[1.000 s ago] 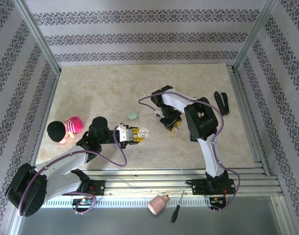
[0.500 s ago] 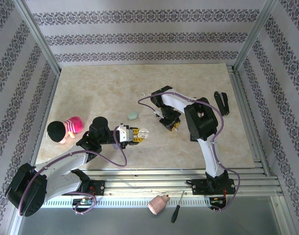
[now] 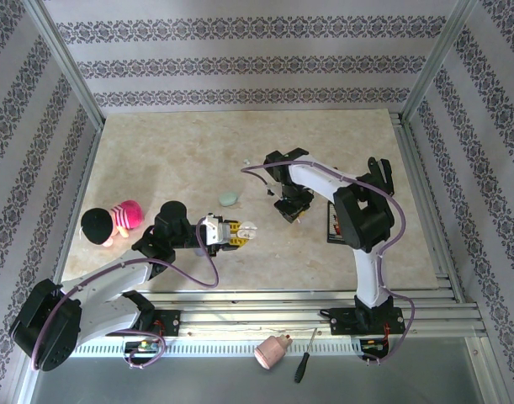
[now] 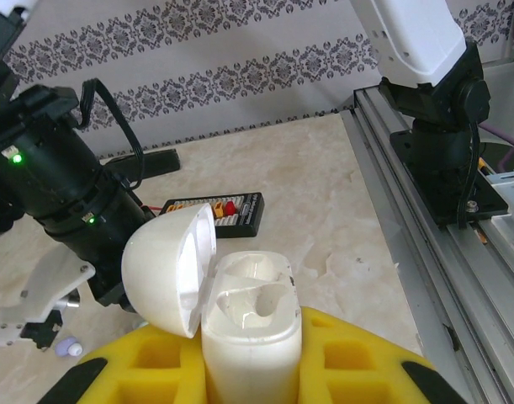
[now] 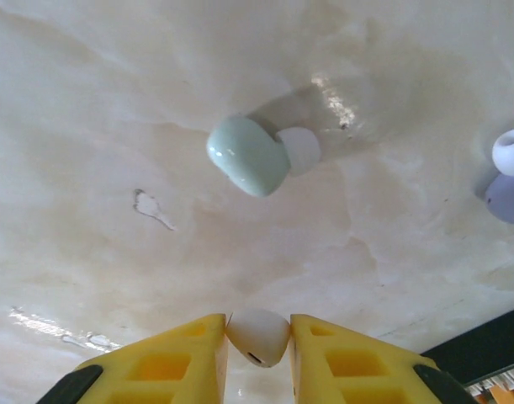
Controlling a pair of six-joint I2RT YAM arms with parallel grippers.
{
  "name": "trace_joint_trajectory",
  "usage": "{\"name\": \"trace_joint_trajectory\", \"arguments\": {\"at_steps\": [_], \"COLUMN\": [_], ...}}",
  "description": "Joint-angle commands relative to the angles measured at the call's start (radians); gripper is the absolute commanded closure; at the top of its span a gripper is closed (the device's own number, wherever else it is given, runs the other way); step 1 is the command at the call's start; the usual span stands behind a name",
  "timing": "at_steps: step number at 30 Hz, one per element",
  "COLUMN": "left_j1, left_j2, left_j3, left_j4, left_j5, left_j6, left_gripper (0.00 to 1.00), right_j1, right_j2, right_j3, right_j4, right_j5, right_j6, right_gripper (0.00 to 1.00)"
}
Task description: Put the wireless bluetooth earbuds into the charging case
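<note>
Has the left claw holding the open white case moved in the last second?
No. The left claw, shut on the white case, sits just below and right of the mint green case, as before.

Both clamped: left fingers [image 4: 147, 370], right fingers [image 5: 177, 358].

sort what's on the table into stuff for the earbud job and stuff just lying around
For the job:
white charging case, lid open, in the left gripper
white earbud in the right gripper
mint earbud
lilac earbud
mint case

Lying about:
doll
black gadget with coloured buttons
screwdriver
pink bulb-shaped object
</note>
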Motion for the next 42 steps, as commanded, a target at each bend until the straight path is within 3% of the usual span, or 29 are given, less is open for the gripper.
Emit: {"name": "trace_joint_trajectory", "arguments": {"at_steps": [1, 12, 15, 20, 30, 42], "left_j1": [-0.017, -0.018, -0.018, -0.018, -0.018, -0.018], "left_j2": [0.006, 0.011, 0.010, 0.003, -0.008, -0.010], "left_j3": [0.018, 0.017, 0.016, 0.016, 0.018, 0.020], "left_j4": [-0.002, 0.007, 0.005, 0.005, -0.020, -0.033], "left_j5": [0.032, 0.033, 0.032, 0.028, 0.020, 0.018], "left_j6": [0.015, 0.011, 0.013, 0.014, 0.033, 0.044], "left_gripper": [1.00, 1.00, 1.00, 1.00, 1.00, 1.00], "right_j1": [0.028, 0.067, 0.078, 0.083, 0.081, 0.060], "right_j2": [-0.003, 0.015, -0.019, -0.033, 0.076, 0.153], "right_j3": [-0.031, -0.079, -0.060, -0.004, 0.149, 0.188], "right_j4": [0.008, -0.041, -0.048, -0.049, -0.079, -0.085], "right_j5": [-0.033, -0.011, -0.006, 0.028, 0.097, 0.035], "right_j6": [0.000, 0.008, 0.009, -0.013, -0.087, -0.081], "right_gripper": [0.73, 0.73, 0.69, 0.53, 0.46, 0.36]}}
